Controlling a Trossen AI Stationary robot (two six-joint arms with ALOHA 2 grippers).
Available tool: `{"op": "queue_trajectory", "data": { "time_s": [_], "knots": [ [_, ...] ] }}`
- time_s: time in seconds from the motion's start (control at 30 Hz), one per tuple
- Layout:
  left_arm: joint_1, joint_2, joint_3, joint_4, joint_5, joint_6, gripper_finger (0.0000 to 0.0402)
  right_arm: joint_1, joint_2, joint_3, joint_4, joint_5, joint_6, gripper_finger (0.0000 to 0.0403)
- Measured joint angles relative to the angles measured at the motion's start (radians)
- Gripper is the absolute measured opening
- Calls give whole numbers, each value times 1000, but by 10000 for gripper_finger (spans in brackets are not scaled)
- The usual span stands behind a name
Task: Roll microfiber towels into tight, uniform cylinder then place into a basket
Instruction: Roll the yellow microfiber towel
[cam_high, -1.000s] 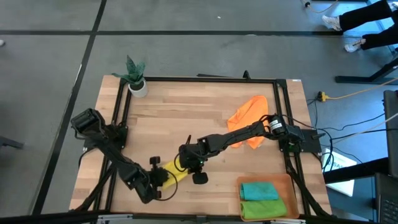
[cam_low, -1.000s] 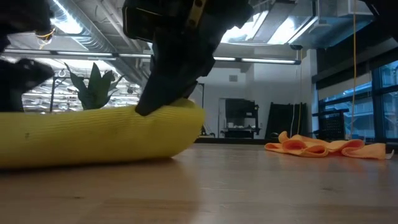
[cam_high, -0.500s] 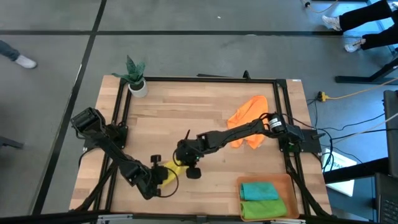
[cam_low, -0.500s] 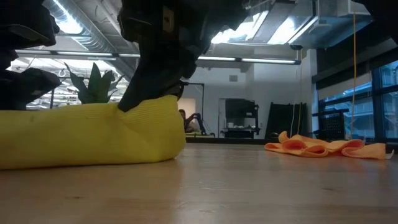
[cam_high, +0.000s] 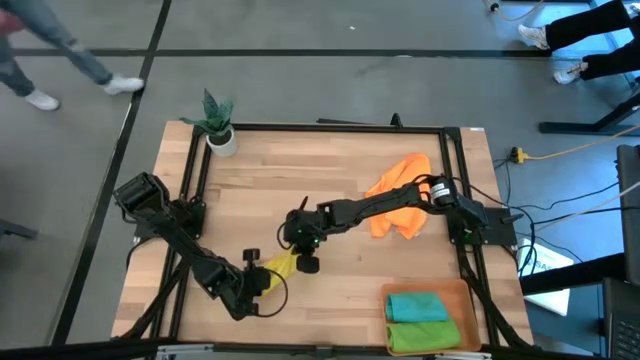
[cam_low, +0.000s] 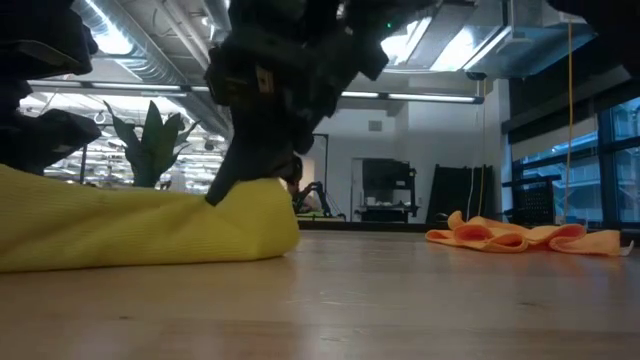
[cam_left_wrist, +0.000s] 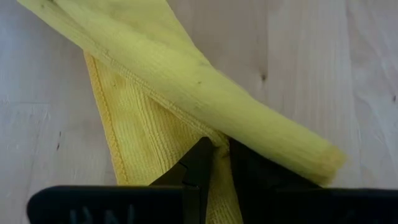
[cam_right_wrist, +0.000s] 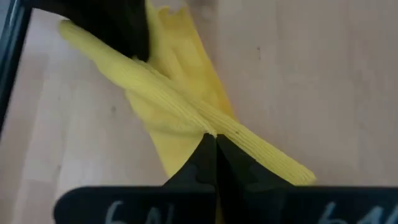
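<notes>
Since the earlier frame the right gripper (cam_high: 297, 258) has drawn back from the table's near edge toward the middle, dragging its end of the yellow towel (cam_high: 272, 272) with it; the roll now looks shorter and more bunched.

Right gripper: fingers pressed together, pinching a fold at the far end of the yellow roll (cam_right_wrist: 186, 109). Left gripper (cam_left_wrist: 214, 152): fingers close together, nipped on the towel's edge beside the roll, near the table's front-left.

The yellow towel (cam_low: 140, 220) lies on the wooden table (cam_high: 330, 170), partly rolled, with a flat flap spread under the roll. 2 towels done: teal towel (cam_high: 416, 306) and green towel (cam_high: 424, 336) sit rolled in the basket (cam_high: 462, 295) at the front-right corner. Orange towel (cam_high: 400, 192) lies crumpled under the right arm, not yet rolled.

Step in hand, as I judge: rolling towel 3. Next: tuck the loose flap in, tighten the roll evenly, then carry it to the basket.
</notes>
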Motion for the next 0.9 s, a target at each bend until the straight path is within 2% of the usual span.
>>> {"op": "queue_trajectory", "data": {
  "time_s": [0.17,0.33,0.57,0.73,0.9],
  "knots": [
    [-4,-3,23,-41,-17,5,57,-12,1,-35,28,0,1,0],
    [-9,-39,91,-245,-4,-4,57,-16,1,-39,22,19,-1,0],
    [-14,-53,241,-499,-29,-24,57,-16,1,-40,20,45,-5,0],
    [-35,-54,341,-607,-43,-16,57,-15,1,-40,18,43,-7,0],
    [-66,-55,420,-680,-112,-23,57,-15,1,-40,18,42,-11,0]
  ]
}}
